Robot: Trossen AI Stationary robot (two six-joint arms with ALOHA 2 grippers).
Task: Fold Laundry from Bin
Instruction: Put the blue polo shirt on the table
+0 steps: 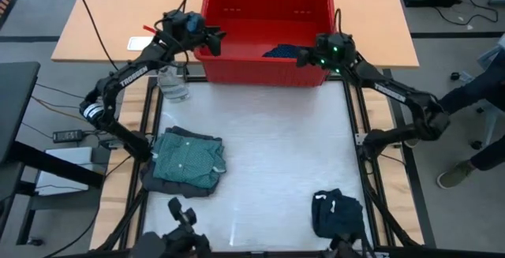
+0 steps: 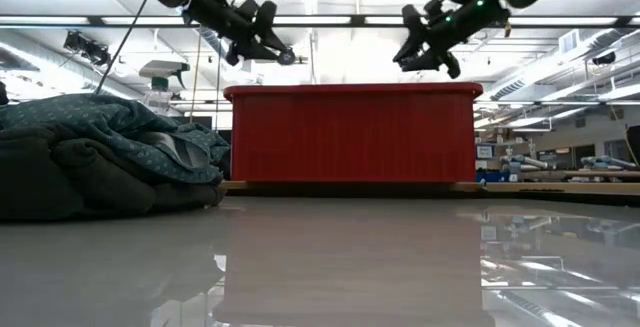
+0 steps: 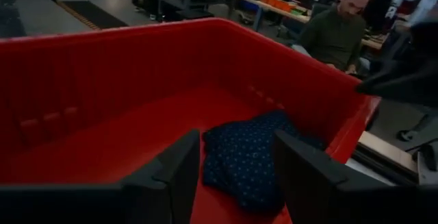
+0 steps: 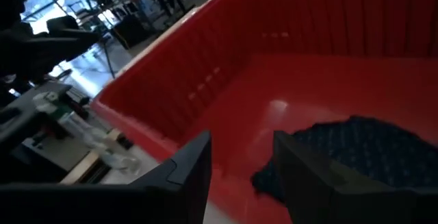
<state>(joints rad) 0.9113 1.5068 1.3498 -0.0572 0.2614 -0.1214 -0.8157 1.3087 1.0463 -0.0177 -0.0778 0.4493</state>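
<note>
The red bin [image 1: 260, 72] stands at the table's far edge. One navy dotted piece of laundry [image 1: 280, 51] lies on its floor by the near right corner, also seen in the left wrist view [image 3: 246, 155] and the right wrist view [image 4: 363, 148]. My left gripper [image 1: 215, 41] hovers open above the bin's near left rim, pointing in toward the garment. My right gripper [image 1: 304, 55] hovers open above the near right rim, over the garment. Both hang clear of the bin in the low view, left gripper [image 2: 280, 55] and right gripper [image 2: 405, 57].
A folded teal-green dotted shirt [image 1: 188, 159] lies on a dark grey piece at the near left. A folded navy piece [image 1: 338, 211] lies at the near right. A clear bottle [image 1: 173, 84] stands left of the bin. A person [image 3: 335, 32] sits to the right of the table.
</note>
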